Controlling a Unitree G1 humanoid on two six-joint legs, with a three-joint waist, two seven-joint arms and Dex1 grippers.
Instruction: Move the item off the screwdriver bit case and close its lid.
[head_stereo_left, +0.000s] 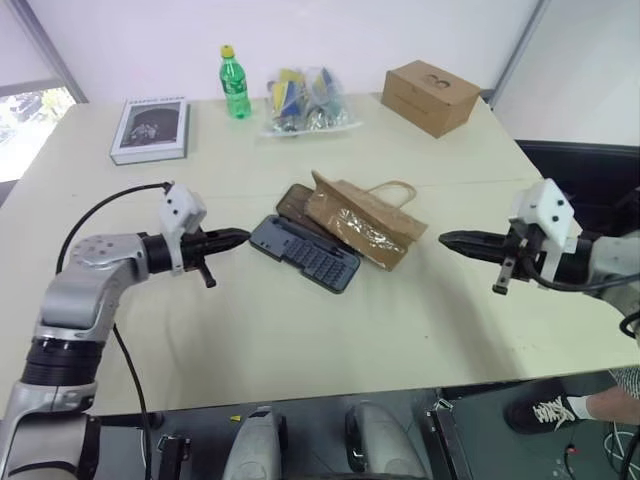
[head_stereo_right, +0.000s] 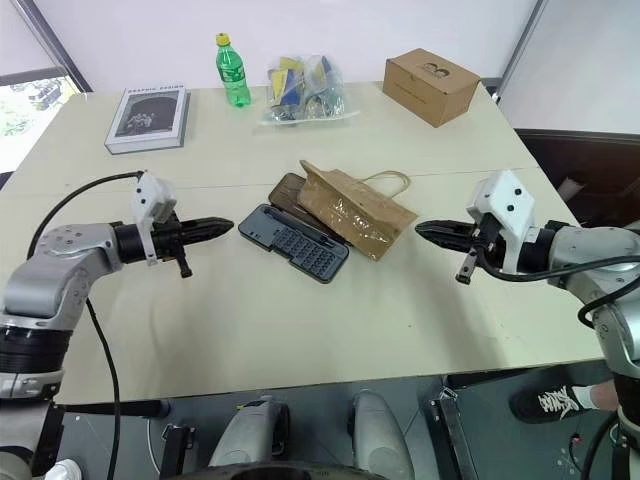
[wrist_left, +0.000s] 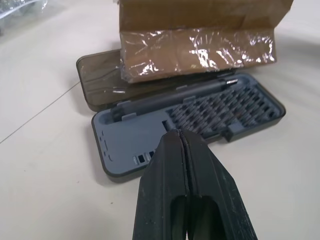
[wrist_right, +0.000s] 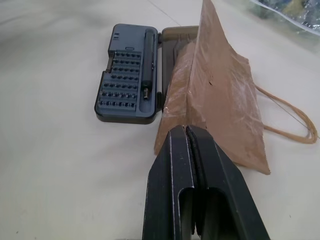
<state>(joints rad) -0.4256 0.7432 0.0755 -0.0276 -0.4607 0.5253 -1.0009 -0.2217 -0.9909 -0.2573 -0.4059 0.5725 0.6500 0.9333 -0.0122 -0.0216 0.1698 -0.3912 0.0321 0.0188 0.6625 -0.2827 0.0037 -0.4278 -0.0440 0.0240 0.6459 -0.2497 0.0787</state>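
Both grippers hang above the pale table (head_stereo_left: 300, 330) with their black fingers pressed together and nothing between them: the left gripper (head_stereo_left: 240, 237) points in from one side, the right gripper (head_stereo_left: 448, 240) from the other, tips aimed toward each other across the middle. Just ahead of the left gripper's tips lies the screwdriver bit case (head_stereo_left: 305, 254), open, its blue-grey tray showing rows of small bits and a slim screwdriver along the far edge. Beyond the tray, its lid (head_stereo_left: 292, 203) lies flat on the table, smoky brown, still swung back. The paper bag (head_stereo_left: 362, 221) rests on that lid and overlaps the tray's far edge, its crinkly clear window facing the left gripper; it sits between the two grippers, nearer the right one's line, with its twine handle (head_stereo_left: 400, 187) looped out on the far side. Farther off, past the left gripper, a grey book (head_stereo_left: 151, 129) lies flat, then a green bottle (head_stereo_left: 234, 84) stands upright, a clear bag of coloured things (head_stereo_left: 305, 100) beside it, and a cardboard box (head_stereo_left: 431, 96) well beyond the right gripper.
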